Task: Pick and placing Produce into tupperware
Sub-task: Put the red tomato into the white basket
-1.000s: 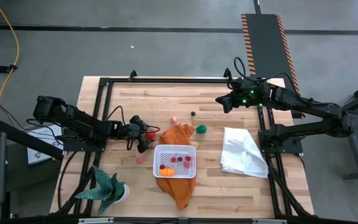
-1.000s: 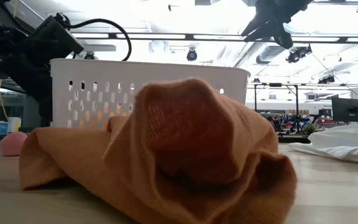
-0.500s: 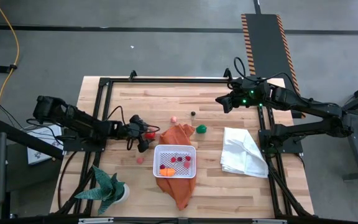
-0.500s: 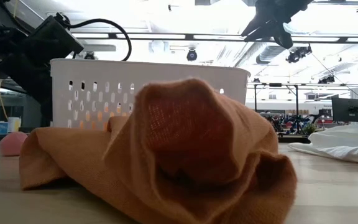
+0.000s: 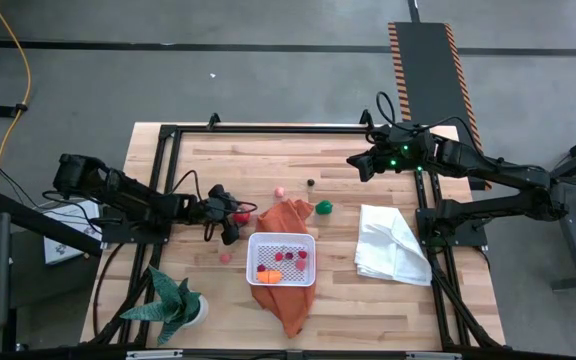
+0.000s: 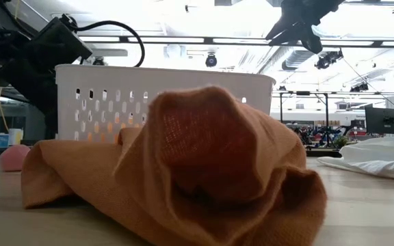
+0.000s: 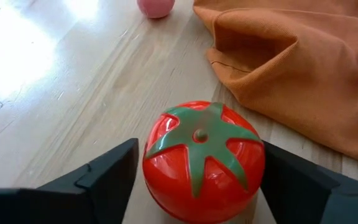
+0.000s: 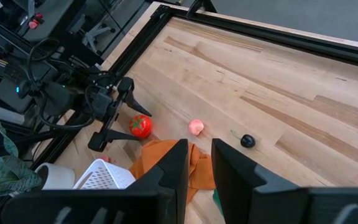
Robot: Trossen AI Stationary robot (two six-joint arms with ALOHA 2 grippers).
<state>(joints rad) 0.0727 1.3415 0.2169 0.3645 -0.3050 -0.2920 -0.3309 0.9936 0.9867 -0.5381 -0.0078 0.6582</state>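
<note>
The red toy tomato (image 7: 204, 162) with a green star top sits on the table left of the orange cloth. My left gripper (image 7: 199, 148) lies low beside it (image 5: 232, 216), open, one finger on each side. The white tupperware (image 5: 281, 240) rests on the orange cloth (image 5: 286, 300); it holds an orange piece (image 5: 268, 275) and small red pieces (image 5: 293, 258). Loose on the table are pink (image 5: 280, 191), dark (image 5: 310, 183), green (image 5: 323, 207) and another pink piece (image 5: 225, 257). My right gripper (image 5: 353, 163) hangs high over the far right, open by a narrow gap and empty. My left gripper comes at the tomato slanting down from the table's left, its fingers (image 7: 110, 174) standing close on the tomato's two sides (image 7: 157, 155). The tomato sits upright on the table. Whether the fingers touch it, I cannot tell.
A white cloth (image 5: 393, 245) lies crumpled near the right edge. A green spiky potted plant (image 5: 173, 305) stands at the near left corner. A black frame (image 5: 268, 128) runs round the table. In the low view the orange cloth (image 6: 211, 157) hides much of the tupperware wall (image 6: 115, 89).
</note>
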